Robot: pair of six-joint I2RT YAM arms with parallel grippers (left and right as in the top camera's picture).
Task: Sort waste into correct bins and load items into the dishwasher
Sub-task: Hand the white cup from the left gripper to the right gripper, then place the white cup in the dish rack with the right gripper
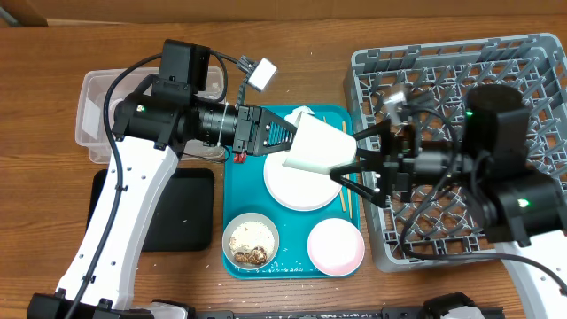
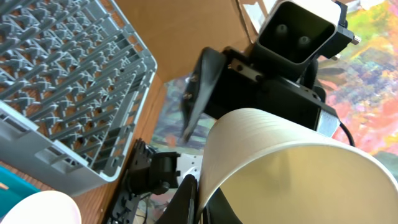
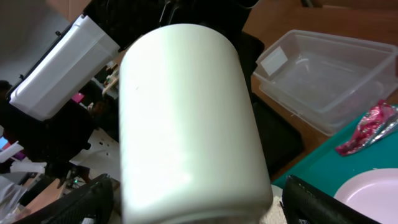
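Left gripper holding cream-white cup — plate below, rack beside

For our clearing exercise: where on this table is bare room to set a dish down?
The black tray is bare, and so is the tabletop between the clear tub and the grey rack. The teal tray is crowded.
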